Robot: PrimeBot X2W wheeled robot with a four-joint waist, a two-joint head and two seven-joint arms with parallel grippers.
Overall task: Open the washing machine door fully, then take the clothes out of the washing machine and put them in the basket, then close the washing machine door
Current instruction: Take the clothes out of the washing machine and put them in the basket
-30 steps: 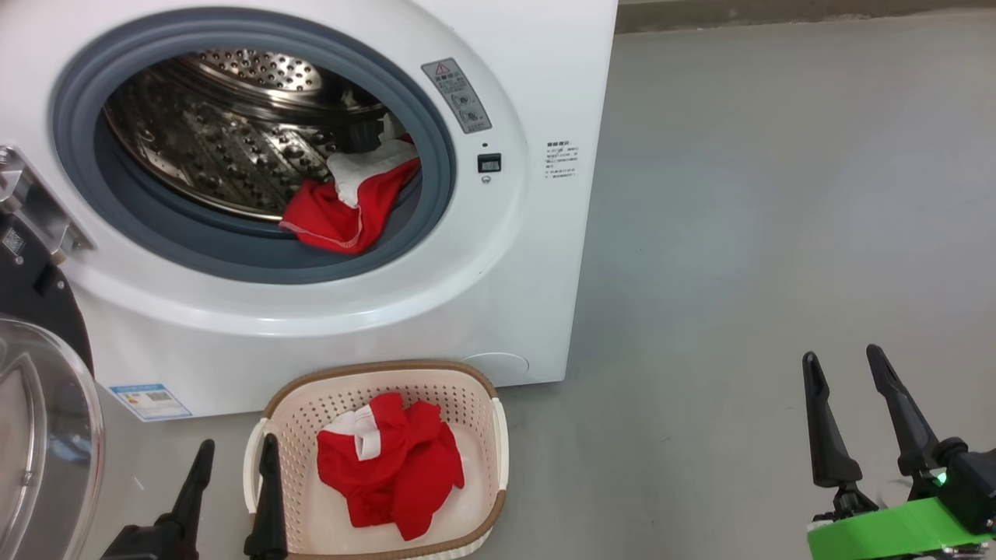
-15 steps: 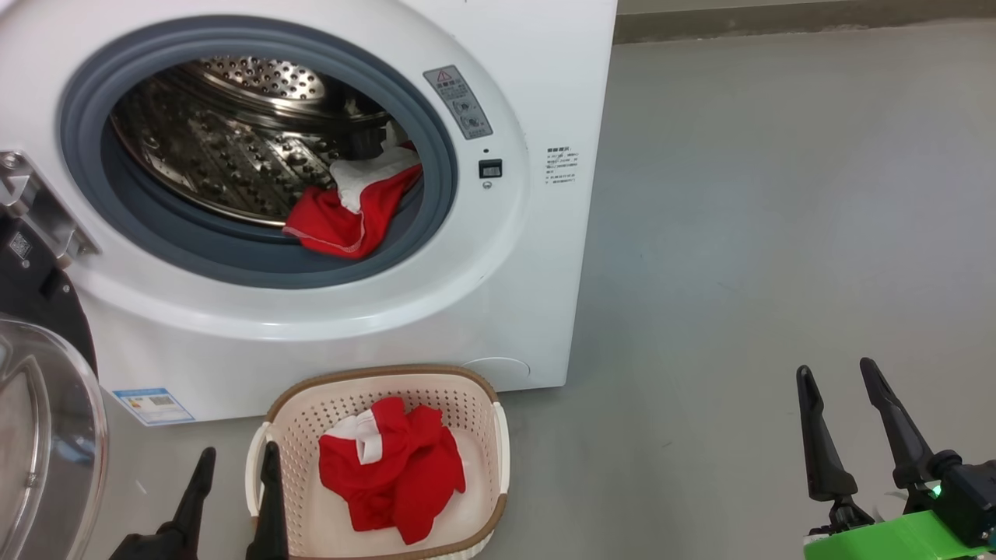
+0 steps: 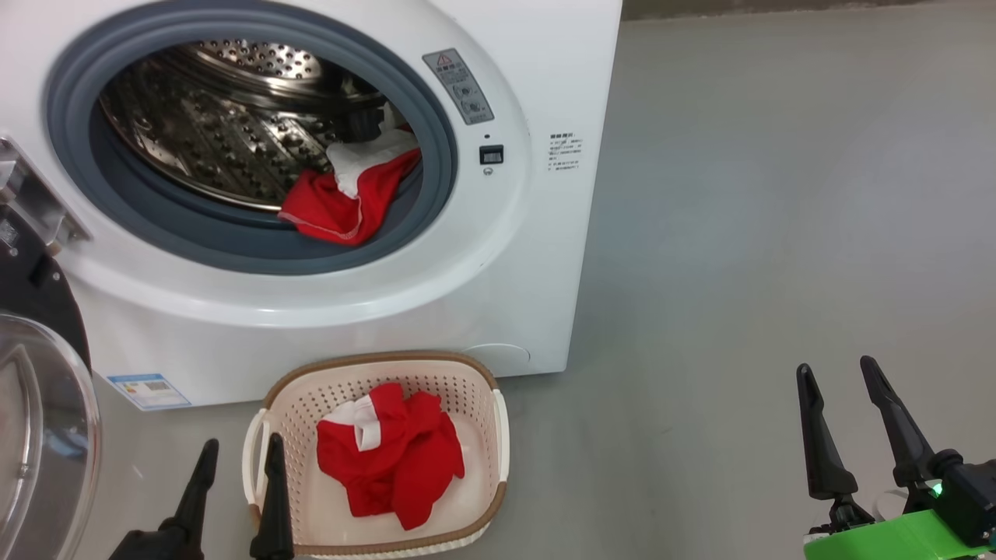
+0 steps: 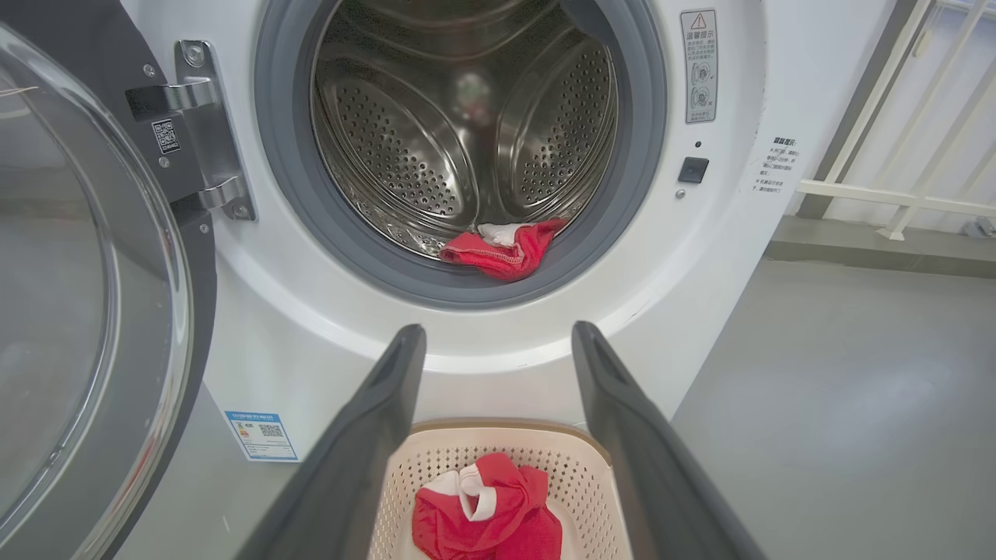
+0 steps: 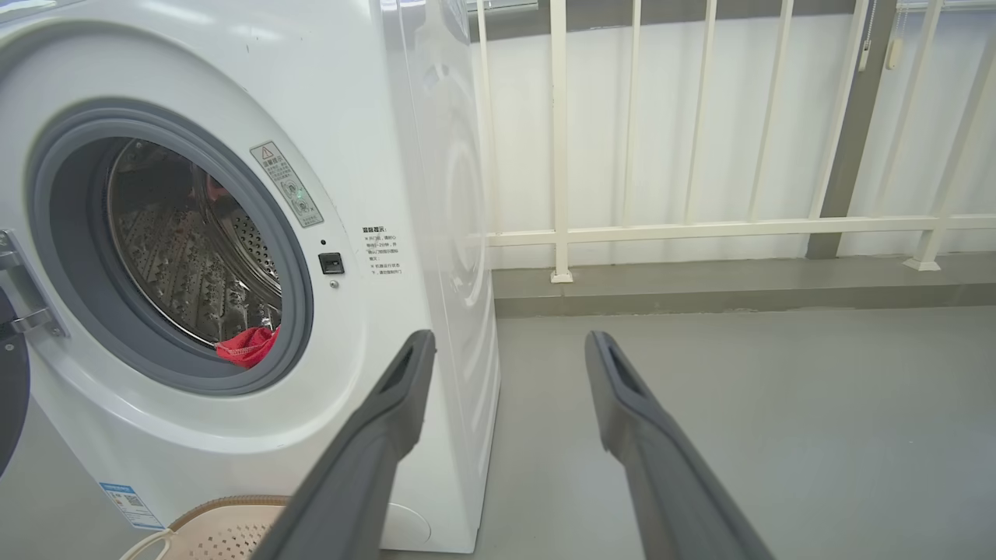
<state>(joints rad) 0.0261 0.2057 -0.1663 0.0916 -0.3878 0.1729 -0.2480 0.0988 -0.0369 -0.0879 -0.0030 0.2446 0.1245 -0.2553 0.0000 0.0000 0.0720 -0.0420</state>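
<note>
The white washing machine (image 3: 529, 257) stands with its round door (image 3: 35, 435) swung wide open to the left. A red and white garment (image 3: 342, 204) lies on the grey rubber ring at the drum's lower right edge; it is the red cloth (image 4: 502, 250) low in the drum mouth in the left wrist view. Another red garment (image 3: 389, 459) lies in the cream basket (image 3: 498, 435) on the floor before the machine. My left gripper (image 3: 241, 455) is open and empty at the basket's left rim. My right gripper (image 3: 836, 373) is open and empty, far right over bare floor.
Grey floor (image 3: 778, 194) stretches to the right of the machine. A white railing (image 5: 700, 229) on a low kerb runs behind it. The open door's glass bowl (image 4: 70, 311) bulges into the space at the left, close to my left arm.
The head camera has shifted a little, so the whole picture moved. Both grippers stay open and about where they were; the clothes have not moved.
</note>
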